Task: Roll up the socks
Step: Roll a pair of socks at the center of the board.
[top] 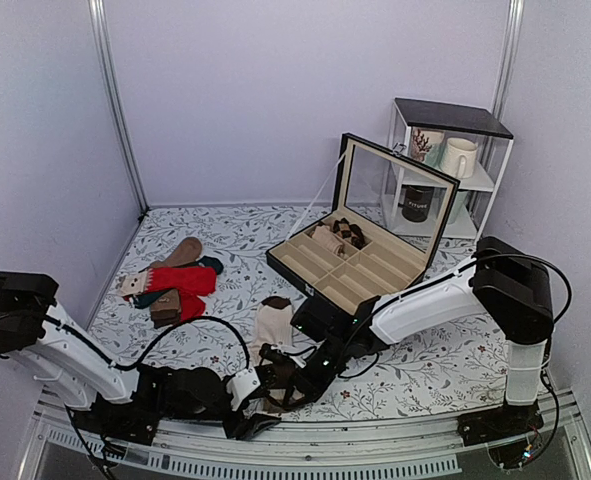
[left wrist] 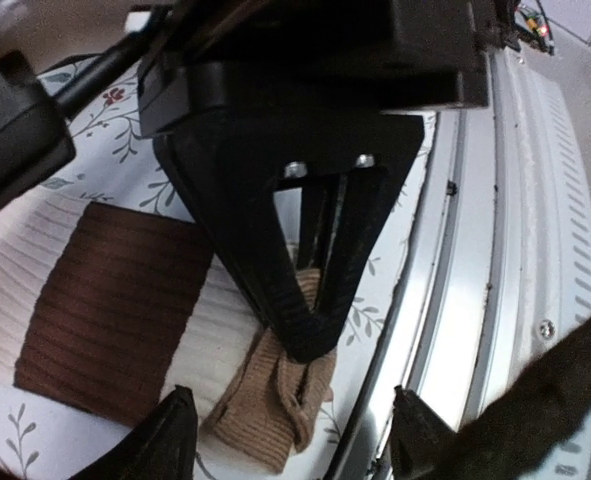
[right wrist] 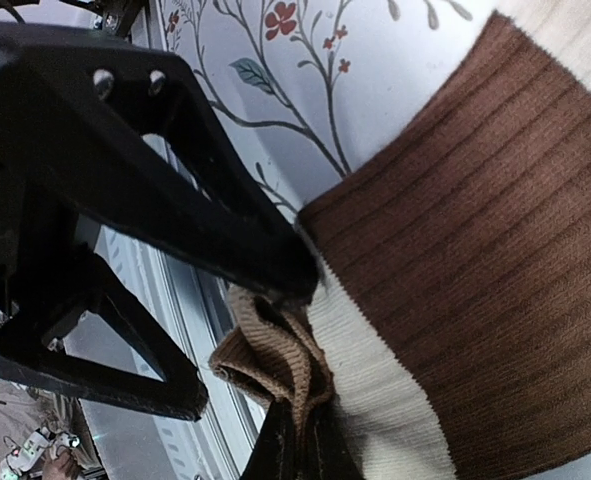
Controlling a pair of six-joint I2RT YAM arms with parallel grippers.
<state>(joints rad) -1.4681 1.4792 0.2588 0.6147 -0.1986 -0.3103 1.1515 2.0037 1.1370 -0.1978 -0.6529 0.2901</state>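
The cream socks with brown bands (top: 272, 322) lie flat near the table's front edge, their tan cuff end toward the rail. My right gripper (top: 293, 385) is shut on that tan cuff (right wrist: 265, 350); its fingers (right wrist: 297, 450) pinch the bunched knit. In the left wrist view the right gripper (left wrist: 310, 340) comes down onto the cuff (left wrist: 265, 410). My left gripper (left wrist: 290, 405) is open, its two fingertips straddling the cuff without touching it. It also shows in the top view (top: 258, 400) and in the right wrist view (right wrist: 240, 340).
Red socks (top: 180, 280) and tan and teal socks (top: 182, 254) lie at the left. An open black compartment box (top: 360, 262) stands behind the arms, and a white shelf with mugs (top: 445, 165) at the back right. The metal front rail (left wrist: 475, 250) runs just beside the cuff.
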